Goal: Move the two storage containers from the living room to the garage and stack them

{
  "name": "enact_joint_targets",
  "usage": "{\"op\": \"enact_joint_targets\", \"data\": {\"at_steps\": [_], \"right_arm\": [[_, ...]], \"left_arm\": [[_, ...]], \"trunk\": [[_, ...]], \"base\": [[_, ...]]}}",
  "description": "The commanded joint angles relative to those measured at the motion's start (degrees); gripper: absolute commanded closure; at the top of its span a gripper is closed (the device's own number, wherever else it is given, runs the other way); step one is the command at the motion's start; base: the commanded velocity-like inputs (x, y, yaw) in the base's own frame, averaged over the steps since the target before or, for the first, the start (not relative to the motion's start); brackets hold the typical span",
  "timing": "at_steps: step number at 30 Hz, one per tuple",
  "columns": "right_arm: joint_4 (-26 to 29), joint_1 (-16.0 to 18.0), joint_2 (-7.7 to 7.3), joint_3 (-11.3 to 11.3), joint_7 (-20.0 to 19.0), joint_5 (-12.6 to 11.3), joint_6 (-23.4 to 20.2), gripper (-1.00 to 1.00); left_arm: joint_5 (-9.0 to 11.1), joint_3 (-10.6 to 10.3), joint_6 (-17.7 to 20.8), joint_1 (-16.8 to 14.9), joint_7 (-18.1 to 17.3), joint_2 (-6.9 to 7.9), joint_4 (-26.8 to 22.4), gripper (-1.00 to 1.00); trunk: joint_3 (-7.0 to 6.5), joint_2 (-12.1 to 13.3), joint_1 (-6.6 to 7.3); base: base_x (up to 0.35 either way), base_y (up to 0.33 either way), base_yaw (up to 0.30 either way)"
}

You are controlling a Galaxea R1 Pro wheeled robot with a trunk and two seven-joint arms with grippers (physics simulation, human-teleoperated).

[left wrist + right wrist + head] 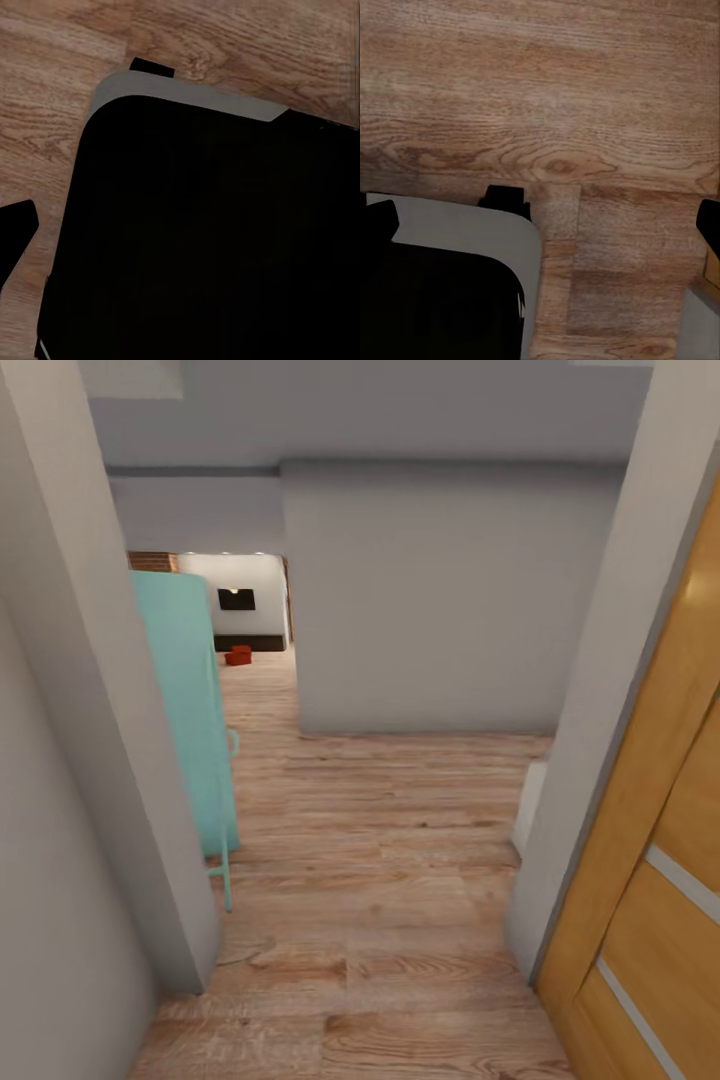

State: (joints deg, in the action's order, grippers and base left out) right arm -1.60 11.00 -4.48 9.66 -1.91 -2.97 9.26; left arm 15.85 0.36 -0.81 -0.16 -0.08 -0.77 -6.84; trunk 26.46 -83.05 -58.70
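Observation:
Far down the hallway, one small orange-red storage container (238,655) sits on the living room's wood floor, below a black wall TV (236,599). It is too small to tell whether it is one bin or two together. In the right wrist view, my right gripper (544,225) hangs open over wood planks, with nothing between its fingertips (378,217). My left gripper (180,225) also looks open: one fingertip (15,225) shows, and the other is lost against my black base (210,240). The garage is out of view.
I look through a doorway. An orange wooden door (660,880) with glass slits stands open at the right, and a grey wall edge (110,760) is at the left. A teal ironing board stands in the hallway. A grey wall block (440,610) stands ahead, with the passage running to its left.

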Motion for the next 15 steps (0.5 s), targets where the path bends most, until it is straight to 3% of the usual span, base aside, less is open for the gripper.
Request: {"op": "enact_joint_targets", "data": {"at_steps": [1, 15], "right_arm": [[-0.2, 0.1, 0.16, 0.3, -0.2, -0.3, 0.4, -1.00], [-0.2, 0.1, 0.44, 0.3, -0.2, -0.4, 0.4, -1.00]], "left_arm": [[0.3, 0.0, -0.1, 0.0, 0.0, -0.01, 0.0, -1.00], [0.3, 0.1, -0.2, 0.0, 0.0, -0.10, 0.0, -1.00]], "trunk": [[0.06, 0.0, -0.03], [0.06, 0.0, -0.03]], "base": [[0.326, 0.000, 0.000], [0.326, 0.000, 0.000]]}}
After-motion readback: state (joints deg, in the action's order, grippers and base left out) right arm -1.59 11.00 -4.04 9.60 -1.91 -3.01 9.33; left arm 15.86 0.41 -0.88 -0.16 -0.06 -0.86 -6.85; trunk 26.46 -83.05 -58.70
